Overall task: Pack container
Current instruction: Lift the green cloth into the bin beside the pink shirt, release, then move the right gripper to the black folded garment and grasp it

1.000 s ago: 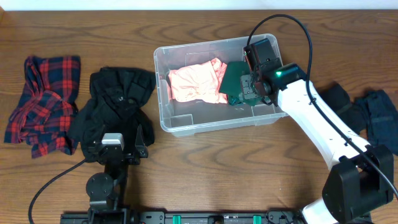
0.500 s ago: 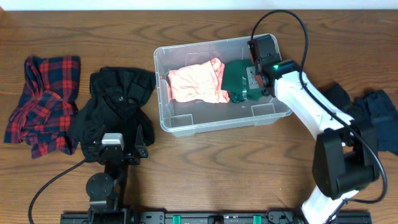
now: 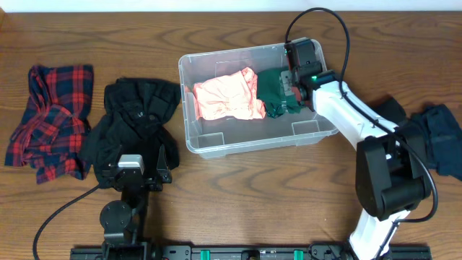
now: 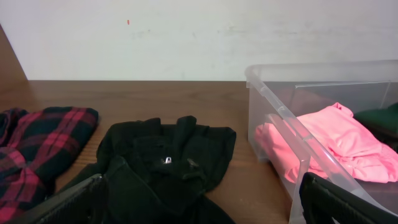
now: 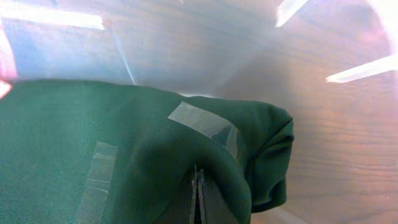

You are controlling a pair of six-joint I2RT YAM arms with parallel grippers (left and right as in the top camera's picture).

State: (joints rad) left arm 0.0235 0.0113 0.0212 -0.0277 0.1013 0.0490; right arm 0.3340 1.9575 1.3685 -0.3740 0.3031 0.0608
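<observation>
The container (image 3: 238, 141) is a clear plastic bin at the table's middle back, also seen in the left wrist view (image 4: 274, 102). A pink garment (image 3: 227, 95) lies in its left half. To its right in the bin lies a dark green garment (image 3: 276, 94). My right gripper (image 3: 291, 84) reaches into the bin's right end and is shut on the green garment (image 5: 124, 155), its fingertips (image 5: 197, 190) pinched together in a fold. My left gripper (image 3: 137, 167) rests open near the front left, over the edge of a black garment (image 4: 165, 165).
A black garment (image 3: 133, 119) and a red plaid shirt (image 3: 50, 119) lie left of the bin. Dark blue clothing (image 3: 440, 133) and a black piece (image 3: 393, 115) lie at the right edge. The right arm's cable loops above the bin.
The right gripper has moved toward the bin's back wall, dragging the green garment with it. The left arm has not moved.
</observation>
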